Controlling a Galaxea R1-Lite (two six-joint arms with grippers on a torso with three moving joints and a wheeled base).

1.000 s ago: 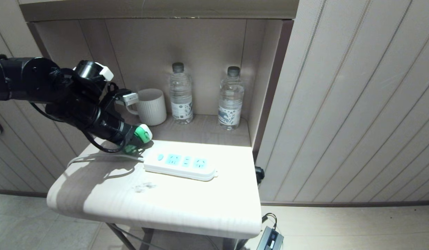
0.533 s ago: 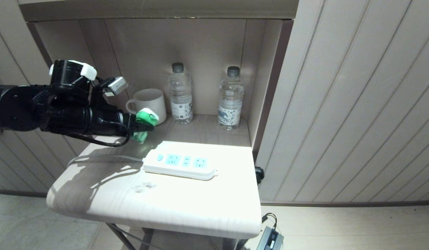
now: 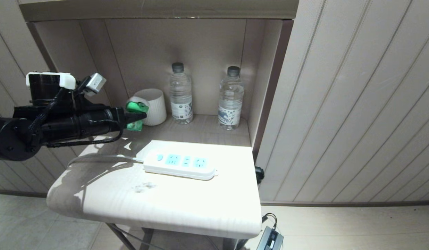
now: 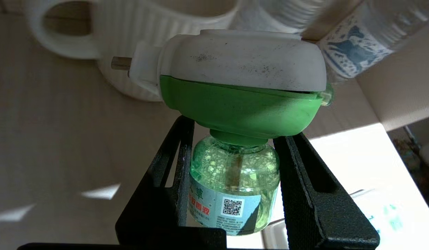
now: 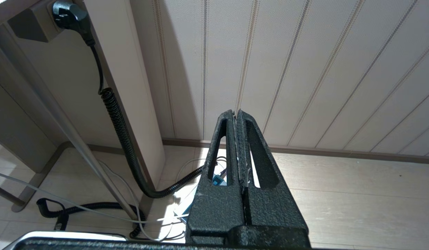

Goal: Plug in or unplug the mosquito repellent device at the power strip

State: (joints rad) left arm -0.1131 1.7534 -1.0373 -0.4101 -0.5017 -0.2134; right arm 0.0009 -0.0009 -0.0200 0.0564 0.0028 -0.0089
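My left gripper (image 3: 140, 117) reaches in from the left and is shut on the mosquito repellent device (image 3: 135, 107), held in the air just in front of the white mug (image 3: 152, 106). In the left wrist view both black fingers (image 4: 176, 166) clamp the green bottle (image 4: 233, 173) below the white and green cap (image 4: 242, 80), and a metal prong (image 4: 119, 63) sticks out sideways. The power strip (image 3: 181, 165) lies flat on the table (image 3: 159, 208), below and to the right of the device, its blue sockets bare. My right gripper (image 5: 236, 113) is shut and parked low near the floor.
Two clear water bottles (image 3: 181, 93) (image 3: 231, 99) stand in the niche behind the strip. The strip's white cord (image 3: 103, 158) runs off to the left. A black coiled cable (image 5: 120, 139) hangs from a wall plug beside the table leg.
My left gripper has lifted the device up and back from beside the strip's left end to in front of the mug, and the wrist has rolled. The power strip has not moved.
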